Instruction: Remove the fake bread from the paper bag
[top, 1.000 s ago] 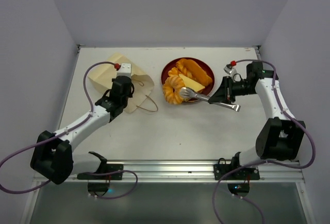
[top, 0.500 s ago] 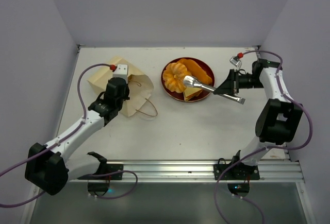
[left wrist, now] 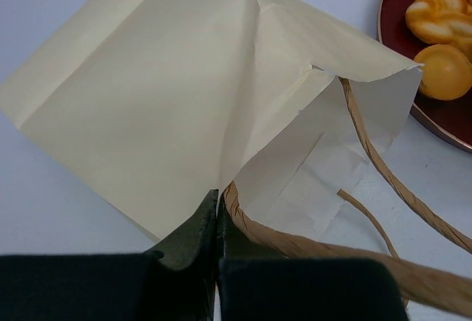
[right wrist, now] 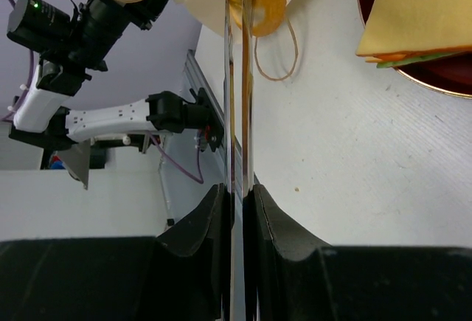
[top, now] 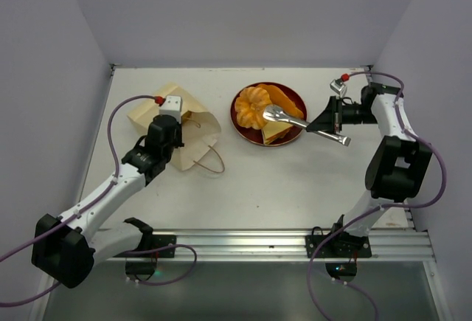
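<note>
The paper bag point(top: 184, 125) lies flattened on its side near the far left corner of the desk point(top: 295, 181), its torn, open mouth turned toward the red plate point(top: 234, 118), which sits just beside it by the middle of the far edge; a brown cord handle point(left wrist: 383, 173) loops out from the mouth onto the desk. The fake bread point(top: 269, 111) is on the plate, outside the bag: the round ridged bun point(top: 252, 105) on the side nearest the bag, the long orange roll point(top: 286, 99) toward the far edge, and the pale triangular sandwich slice point(top: 277, 125) on the near side. The left fingers point(left wrist: 210, 214) are pressed fully together at the bag's mouth and seem to pinch its paper rim where the cord begins, though the contact is partly hidden. The right fingers point(right wrist: 214, 210) stand narrow, clamped on the middle of metal tongs point(top: 299, 122); the tongs reach from the right across the plate, their head above the bun and the sandwich slice; whether the head touches any bread cannot be told.
</note>
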